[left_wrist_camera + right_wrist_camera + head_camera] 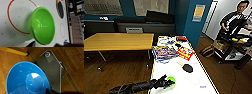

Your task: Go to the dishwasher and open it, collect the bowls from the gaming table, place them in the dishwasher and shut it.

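Lime green bowl (171, 80) sits at the near end of the white gaming-table worktop (194, 85), with the left claw (167, 82) reaching in at its rim (whether it grips I cannot tell). Blue bowl (26, 80) hangs over wooden floor (11, 60) at the right claw, grip likewise unclear. Farther along the worktop lie snack packets (186, 53)

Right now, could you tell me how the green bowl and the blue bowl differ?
The green bowl is lime and sits on the white table at the left hand; the blue bowl is bright blue and hangs over the wooden floor, off the table. Both are round, glossy and empty.
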